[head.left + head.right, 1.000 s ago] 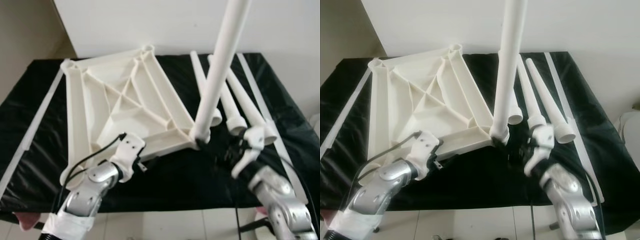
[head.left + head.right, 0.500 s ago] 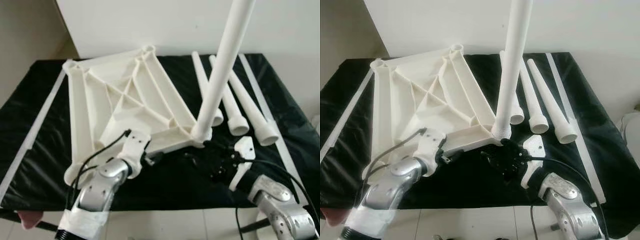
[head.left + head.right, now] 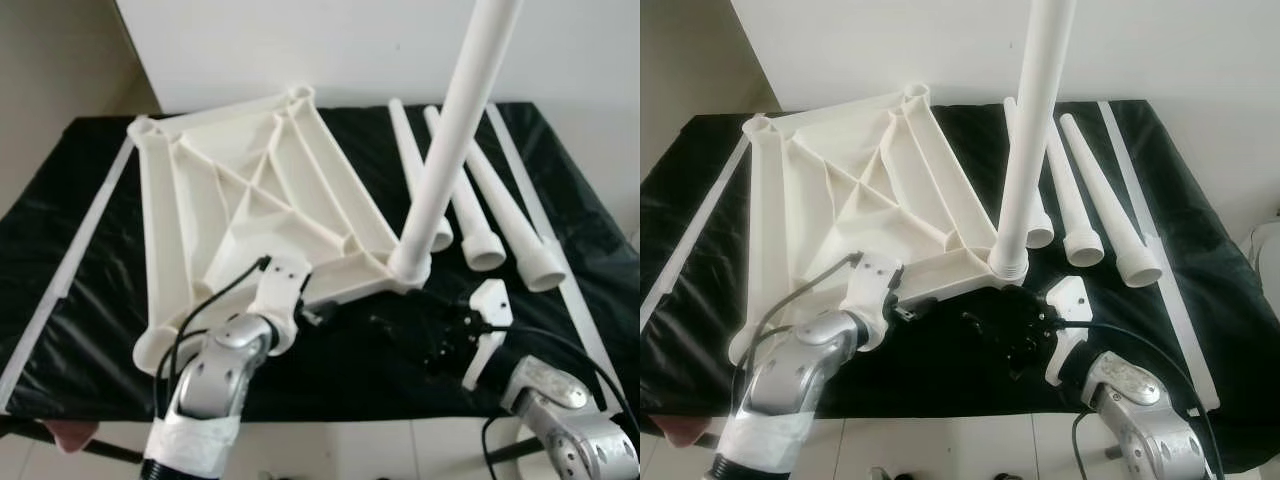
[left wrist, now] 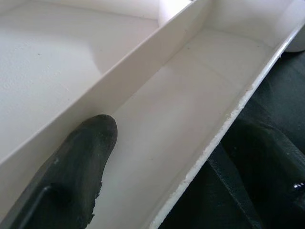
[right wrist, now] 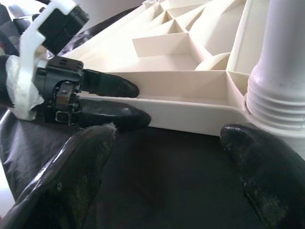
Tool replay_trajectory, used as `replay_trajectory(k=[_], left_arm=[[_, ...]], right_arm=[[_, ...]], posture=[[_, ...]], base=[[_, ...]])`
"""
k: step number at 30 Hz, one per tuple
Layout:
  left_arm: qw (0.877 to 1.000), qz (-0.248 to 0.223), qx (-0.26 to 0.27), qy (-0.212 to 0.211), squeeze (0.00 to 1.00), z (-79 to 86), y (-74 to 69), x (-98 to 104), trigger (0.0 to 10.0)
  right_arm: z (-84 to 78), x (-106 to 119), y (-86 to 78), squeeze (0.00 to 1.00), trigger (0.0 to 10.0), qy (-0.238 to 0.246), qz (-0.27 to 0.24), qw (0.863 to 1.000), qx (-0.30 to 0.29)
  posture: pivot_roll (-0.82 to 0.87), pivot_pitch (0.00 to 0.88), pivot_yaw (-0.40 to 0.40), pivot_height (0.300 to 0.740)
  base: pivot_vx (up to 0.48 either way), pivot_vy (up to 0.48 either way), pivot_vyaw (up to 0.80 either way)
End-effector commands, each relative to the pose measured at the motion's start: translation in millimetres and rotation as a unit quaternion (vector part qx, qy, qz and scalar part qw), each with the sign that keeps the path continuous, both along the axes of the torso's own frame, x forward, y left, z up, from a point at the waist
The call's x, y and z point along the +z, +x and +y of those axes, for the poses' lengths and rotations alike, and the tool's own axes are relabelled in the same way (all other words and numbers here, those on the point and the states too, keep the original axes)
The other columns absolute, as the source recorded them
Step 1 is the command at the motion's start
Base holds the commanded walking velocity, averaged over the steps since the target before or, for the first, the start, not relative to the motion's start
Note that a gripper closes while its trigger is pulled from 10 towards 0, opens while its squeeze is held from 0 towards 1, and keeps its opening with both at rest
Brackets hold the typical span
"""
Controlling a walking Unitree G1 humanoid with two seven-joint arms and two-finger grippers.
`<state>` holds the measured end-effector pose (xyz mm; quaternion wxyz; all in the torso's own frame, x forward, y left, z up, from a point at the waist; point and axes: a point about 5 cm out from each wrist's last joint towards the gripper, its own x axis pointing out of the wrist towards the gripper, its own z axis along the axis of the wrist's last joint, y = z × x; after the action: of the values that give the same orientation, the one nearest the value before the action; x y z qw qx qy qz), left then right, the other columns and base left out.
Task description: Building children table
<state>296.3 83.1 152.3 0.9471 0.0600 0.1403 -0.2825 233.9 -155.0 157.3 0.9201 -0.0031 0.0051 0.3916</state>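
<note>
1. The upturned white tabletop (image 3: 240,200) lies on the black cloth (image 3: 60,220).
2. One leg (image 3: 450,140) stands upright in its corner at five o'clock.
3. Three loose legs (image 3: 480,200) lie at three o'clock.
4. My left gripper (image 5: 119,102) is open astride the tabletop's near rim.
5. My right gripper (image 5: 167,157) rests with fingers apart near the standing leg's base.

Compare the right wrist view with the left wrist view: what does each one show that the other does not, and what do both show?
Right wrist view: the upright white plastic table leg screwed by its ribbed base into a corner socket, the open right claw near it, and the left claw open astride the rim.

Left wrist view: a close look into one channel of the frame, with one black finger of the left claw lying inside against a rib.

Both: the upside-down white ribbed plastic tabletop, its near rim, and the black cloth under it.
</note>
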Motion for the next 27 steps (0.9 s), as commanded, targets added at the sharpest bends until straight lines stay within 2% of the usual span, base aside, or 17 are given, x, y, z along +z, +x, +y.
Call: replay_trajectory(k=[1, 2, 5, 7, 12, 17, 18, 19, 20, 21, 22, 24, 25, 27], left_arm=[[0.967, -0.028, 0.249, 0.051, 0.00, 38.4, 13.2, -3, 10.0], [0.967, -0.028, 0.249, 0.051, 0.00, 38.4, 13.2, -3, 10.0], [0.952, -0.029, 0.298, 0.058, 0.00, 53.5, 18.0, -1, 10.0], [0.949, -0.036, 0.304, 0.072, 0.00, 57.0, 19.3, 1, 10.0], [0.949, -0.044, 0.302, 0.078, 0.00, 56.3, 18.8, 3, 10.0], [0.960, -0.077, 0.260, 0.077, 0.00, 45.0, 19.7, 11, 10.0], [0.975, -0.104, 0.198, 0.015, 0.00, 27.2, 19.5, 24, 10.0], [0.978, -0.117, 0.170, -0.012, 0.00, 19.9, 18.5, 30, 10.0], [0.978, -0.117, 0.170, -0.012, 0.00, 19.9, 18.5, 30, 10.0], [0.982, -0.139, 0.114, -0.047, 0.00, 8.0, 14.2, 40, 10.0], [0.980, -0.183, 0.043, -0.069, 0.00, -4.6, 6.1, 55, 10.0], [0.973, -0.216, -0.002, -0.077, 0.00, -11.0, -1.1, 64, 10.0], [0.973, -0.216, -0.002, -0.077, 0.00, -11.0, -1.1, 64, 10.0], [0.968, -0.231, -0.041, -0.086, 0.00, -15.5, -8.9, 70, 10.0]], right_arm=[[3.6, -1, -2.3, 0.00, 10.0, 0.005, 0.005, 1.000, 0.006], [3.6, -1, -2.3, 0.00, 10.0, 0.005, 0.005, 1.000, 0.006], [5.2, -1, -2.3, 0.00, 10.0, 0.008, 0.005, 1.000, 0.006], [5.5, -1, -2.5, 0.00, 10.0, 0.009, 0.004, 1.000, 0.005], [5.8, -1, -3.3, 0.00, 10.0, 0.010, 0.005, 1.000, 0.003], [5.0, -1, -4.6, 0.00, 10.0, 0.010, 0.006, 1.000, 0.002], [4.8, -2, -4.6, 0.00, 10.0, 0.011, 0.007, 1.000, 0.002], [4.7, -2, -4.3, 0.00, 10.0, 0.012, 0.008, 1.000, 0.001], [4.7, -2, -4.3, 0.00, 10.0, 0.012, 0.008, 1.000, 0.001], [4.8, -2, -4.0, 0.00, 10.0, 0.012, 0.008, 1.000, 0.002], [4.9, -3, -3.4, 0.00, 10.0, 0.012, 0.010, 1.000, 0.002], [4.7, -3, -2.7, 0.00, 10.0, 0.011, 0.010, 1.000, 0.003], [4.7, -3, -2.7, 0.00, 10.0, 0.011, 0.010, 1.000, 0.003], [3.9, -3, -2.0, 0.00, 10.0, 0.010, 0.010, 1.000, 0.003]], posture=[[-0.15, 0.168, 0.071, 0.740], [-0.15, 0.168, 0.071, 0.740], [-0.15, 0.169, 0.073, 0.740], [-0.15, 0.170, 0.074, 0.740], [-0.15, 0.172, 0.076, 0.740], [-0.15, 0.172, 0.077, 0.740], [-0.15, 0.172, 0.075, 0.740], [-0.15, 0.173, 0.075, 0.740], [-0.15, 0.173, 0.075, 0.740], [-0.15, 0.173, 0.073, 0.740], [-0.15, 0.173, 0.072, 0.740], [-0.15, 0.172, 0.071, 0.740], [-0.15, 0.172, 0.071, 0.740], [-0.15, 0.172, 0.070, 0.740]], base=[[0.000, 0.000, 0.00], [0.000, 0.000, 0.00], [0.000, 0.000, 0.00], [0.000, 0.000, 0.00], [0.000, 0.000, 0.00], [0.000, 0.000, 0.00], [0.000, 0.000, 0.00], [0.000, 0.000, 0.00], [0.000, 0.000, 0.00], [0.000, 0.000, 0.00], [0.000, 0.000, 0.00], [0.000, 0.000, 0.00], [0.000, 0.000, 0.00], [0.000, 0.000, 0.00]])
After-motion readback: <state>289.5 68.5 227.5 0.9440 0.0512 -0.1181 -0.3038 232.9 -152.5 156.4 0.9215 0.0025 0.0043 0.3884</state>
